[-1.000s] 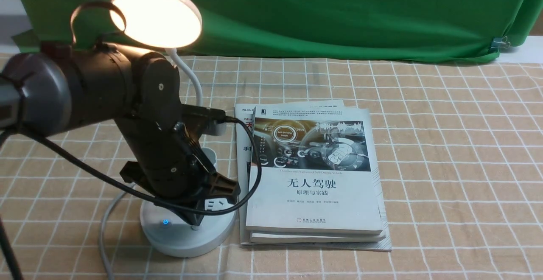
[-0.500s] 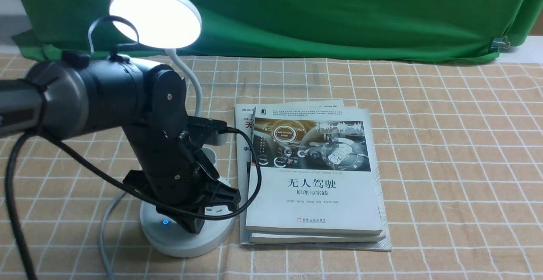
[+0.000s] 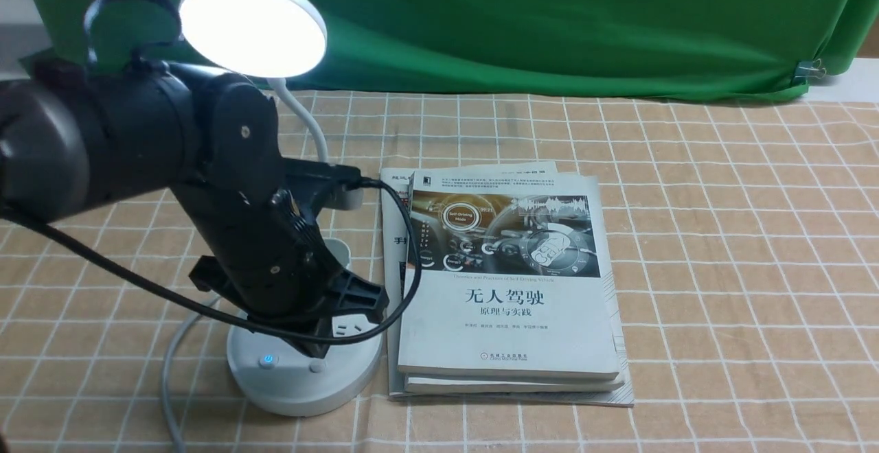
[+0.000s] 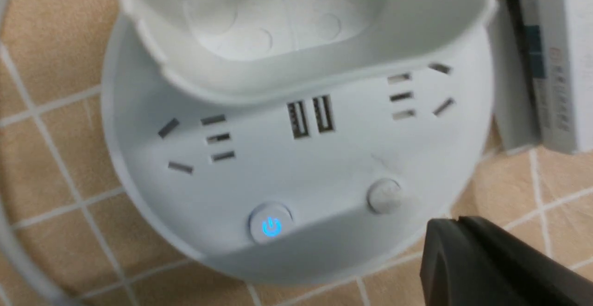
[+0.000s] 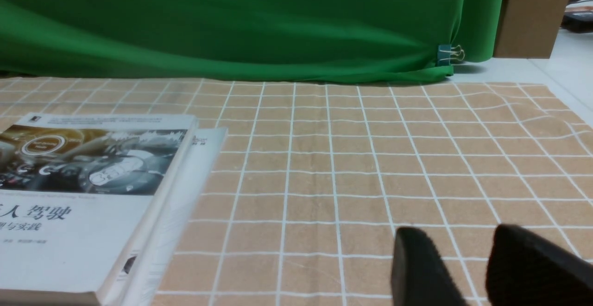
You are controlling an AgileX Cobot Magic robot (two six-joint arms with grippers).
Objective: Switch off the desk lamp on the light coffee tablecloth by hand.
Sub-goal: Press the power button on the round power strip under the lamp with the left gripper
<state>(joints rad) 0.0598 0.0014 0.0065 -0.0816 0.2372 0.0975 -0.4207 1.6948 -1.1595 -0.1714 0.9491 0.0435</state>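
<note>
The left arm (image 3: 137, 144) slants down over the lit desk lamp (image 3: 288, 388) at lower left, hiding its cup. The left pincer (image 3: 317, 351) hangs over the base's two buttons, the blue-lit button (image 4: 271, 226) and the plain button (image 4: 383, 195); it is shut. The lamp stands on the light coffee tablecloth (image 3: 721, 233), books (image 3: 508, 302) stacked just right of it; the right pincer (image 5: 458, 234) has its two fingers (image 5: 417, 269) apart.

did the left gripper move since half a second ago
Yes. The left gripper has risen slightly off the desk lamp base: its tip hid the plain round button then, and that button now shows below it.
</note>
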